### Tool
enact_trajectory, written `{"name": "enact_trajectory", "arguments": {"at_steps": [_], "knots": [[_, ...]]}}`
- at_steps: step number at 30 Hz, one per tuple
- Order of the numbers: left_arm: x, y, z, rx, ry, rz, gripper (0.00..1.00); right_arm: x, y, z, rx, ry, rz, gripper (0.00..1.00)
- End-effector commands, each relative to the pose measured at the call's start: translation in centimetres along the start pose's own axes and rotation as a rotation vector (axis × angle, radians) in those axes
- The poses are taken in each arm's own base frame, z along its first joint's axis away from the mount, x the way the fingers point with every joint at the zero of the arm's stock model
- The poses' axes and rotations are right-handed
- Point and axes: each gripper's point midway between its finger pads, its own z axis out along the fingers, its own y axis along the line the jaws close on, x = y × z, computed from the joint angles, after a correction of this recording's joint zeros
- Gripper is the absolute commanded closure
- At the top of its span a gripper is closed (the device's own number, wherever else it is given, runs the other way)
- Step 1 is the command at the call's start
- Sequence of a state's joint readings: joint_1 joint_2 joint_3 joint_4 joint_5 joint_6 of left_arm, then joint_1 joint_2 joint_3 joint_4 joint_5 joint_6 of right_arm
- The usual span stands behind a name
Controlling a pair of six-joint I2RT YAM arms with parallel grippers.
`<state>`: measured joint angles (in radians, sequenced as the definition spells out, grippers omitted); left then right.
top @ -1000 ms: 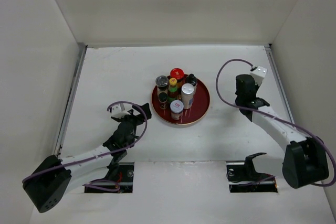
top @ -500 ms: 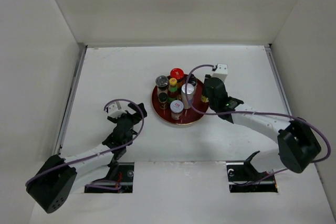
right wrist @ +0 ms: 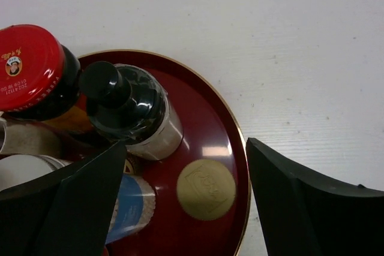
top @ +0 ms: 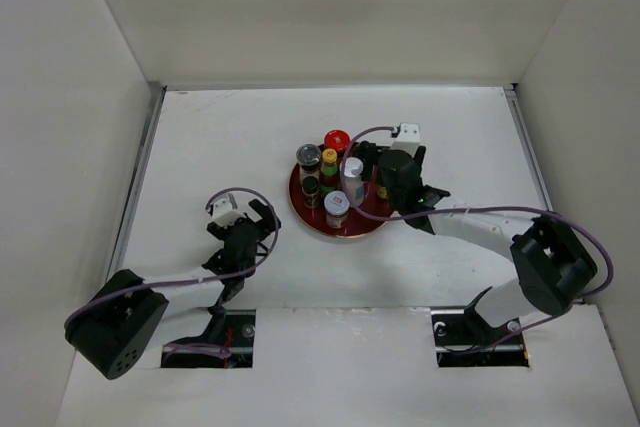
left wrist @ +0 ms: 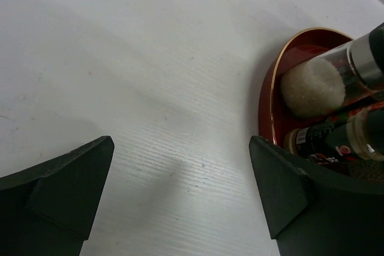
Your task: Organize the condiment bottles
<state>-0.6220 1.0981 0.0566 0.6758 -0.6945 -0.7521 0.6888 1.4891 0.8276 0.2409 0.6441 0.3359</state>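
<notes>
The condiment bottles stand close together on a round red tray [top: 385,209] in the middle of the table. Among them are a red-capped jar [top: 337,139], a yellow-capped green bottle [top: 329,160], a white-capped bottle [top: 352,175] and a small silver-lidded jar [top: 336,206]. My right gripper [top: 377,180] hangs open over the tray's right part. In its wrist view the black-capped bottle [right wrist: 123,104] stands just past its left finger, and the tray's gold seal [right wrist: 206,189] lies between the jaws. My left gripper [top: 262,217] is open and empty, left of the tray.
White walls close in the table on three sides. The left wrist view shows the tray rim [left wrist: 266,101] and a jar of white powder [left wrist: 312,88] to the right of my left gripper [left wrist: 180,190], with bare tabletop under it.
My right arm has swung left from the table's right side to above the tray, and its jaws have opened. My left arm has drawn back a little toward its base.
</notes>
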Motion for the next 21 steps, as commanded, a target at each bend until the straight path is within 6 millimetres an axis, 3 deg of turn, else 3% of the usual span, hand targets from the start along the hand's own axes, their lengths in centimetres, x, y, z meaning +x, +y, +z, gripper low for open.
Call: {"name": "enact_trajectory", "arguments": {"at_steps": [1, 3, 7, 13, 17, 19, 20, 21], "knots": [[-1.9, -2.6, 0.6, 0.059, -0.045, -0.069, 0.0, -4.9, 1.1, -1.5, -0.055, -0.123, 0.104, 0.07], [-1.9, -2.8, 0.7, 0.063, -0.04, -0.067, 0.0, -5.7, 0.4, -2.5, -0.056, -0.145, 0.126, 0.0], [-1.9, -3.3, 1.3, 0.06, -0.02, -0.055, 0.0, -6.3, -2.9, -3.5, -0.021, -0.182, 0.225, 0.0], [-3.9, -3.5, 2.5, -0.009, -0.025, -0.033, 0.0, -3.6, -8.2, -3.0, 0.063, -0.225, 0.408, 0.0], [-5.0, -1.8, 2.7, -0.126, -0.04, -0.005, 0.0, -2.8, -12.0, -2.4, 0.131, -0.25, 0.471, 0.0], [-4.8, -1.4, 2.5, -0.148, -0.026, 0.013, 0.0, -2.7, -12.5, -2.7, 0.108, -0.262, 0.549, 0.0], [-4.7, -1.4, 2.4, -0.157, -0.012, 0.027, 0.0, -3.1, -12.3, -3.0, 0.08, -0.276, 0.579, 0.03], [-5.0, -1.4, 2.4, -0.17, -0.003, 0.041, 0.0, -3.5, -12.3, -3.4, 0.062, -0.295, 0.596, 0.14]]}}
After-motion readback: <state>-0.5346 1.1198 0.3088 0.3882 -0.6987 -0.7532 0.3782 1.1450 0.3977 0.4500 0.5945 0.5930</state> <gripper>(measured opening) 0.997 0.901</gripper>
